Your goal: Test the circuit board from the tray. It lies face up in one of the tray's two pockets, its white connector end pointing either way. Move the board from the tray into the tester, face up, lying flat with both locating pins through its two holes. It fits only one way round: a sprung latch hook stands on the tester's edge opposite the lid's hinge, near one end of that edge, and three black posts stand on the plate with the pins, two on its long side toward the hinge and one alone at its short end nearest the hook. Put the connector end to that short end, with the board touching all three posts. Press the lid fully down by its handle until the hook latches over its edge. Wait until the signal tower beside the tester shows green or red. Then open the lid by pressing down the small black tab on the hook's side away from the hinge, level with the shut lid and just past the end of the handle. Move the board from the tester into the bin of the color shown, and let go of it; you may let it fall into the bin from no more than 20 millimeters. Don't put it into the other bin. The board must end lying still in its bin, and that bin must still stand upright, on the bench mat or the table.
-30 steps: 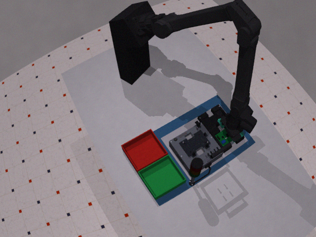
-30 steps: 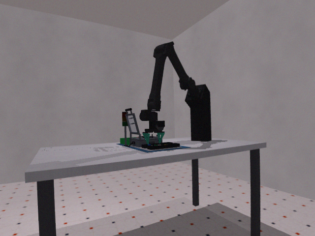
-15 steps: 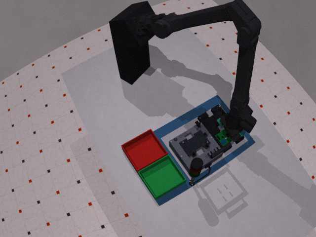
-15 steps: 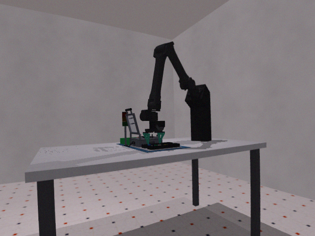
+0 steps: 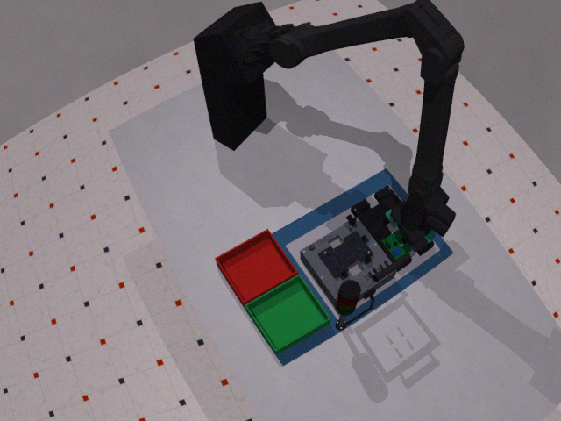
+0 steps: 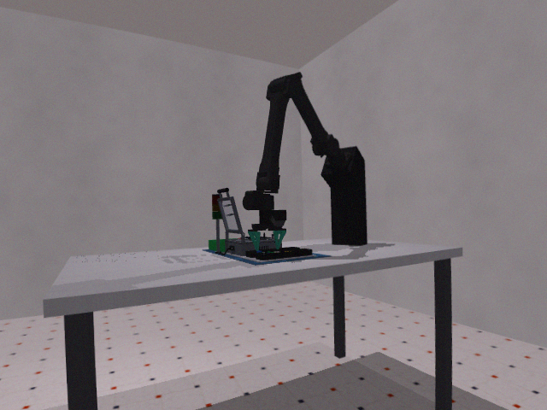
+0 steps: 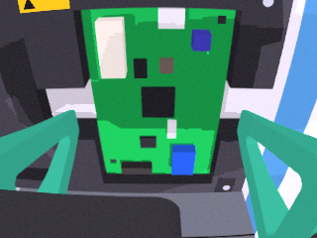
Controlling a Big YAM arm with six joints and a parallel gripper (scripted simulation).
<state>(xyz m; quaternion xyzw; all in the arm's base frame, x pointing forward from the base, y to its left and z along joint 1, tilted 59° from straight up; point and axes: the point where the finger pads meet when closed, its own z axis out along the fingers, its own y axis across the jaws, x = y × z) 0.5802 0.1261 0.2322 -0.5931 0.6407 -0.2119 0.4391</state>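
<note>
Below the wrist camera, the circuit board (image 7: 158, 93) lay face up in a pocket of the black tray (image 7: 261, 47), its green face filling the middle of that view. A pale, whitish rectangular part (image 7: 110, 47) sat near the board's upper left corner, a small white block (image 7: 172, 18) at its top edge, and a black square chip (image 7: 158, 101) near its middle. Two blue parts showed too — one (image 7: 201, 40) at upper right, one (image 7: 182, 159) near the lower edge. A yellow warning label (image 7: 44, 2) was stuck on the tray beyond the board's upper left corner.

The gripper (image 7: 158, 159) hung over the board with its teal fingers spread wide to either side and nothing between them; whether they touched the tray could not be told. From the exterior view the gripper (image 6: 267, 238) pointed straight down, its tips low over the tray.

From the top view, the tray's board (image 5: 396, 246) lay just beside the tester (image 5: 312, 267), whose lid (image 6: 230, 213) stood raised on the side view. The signal tower (image 5: 348, 296) stood at the tester's near corner. The red bin (image 5: 256, 265) and the green bin (image 5: 287, 312) sat touching each other — both on the blue bench mat (image 5: 435, 265), on the tester's far side from the tray.
</note>
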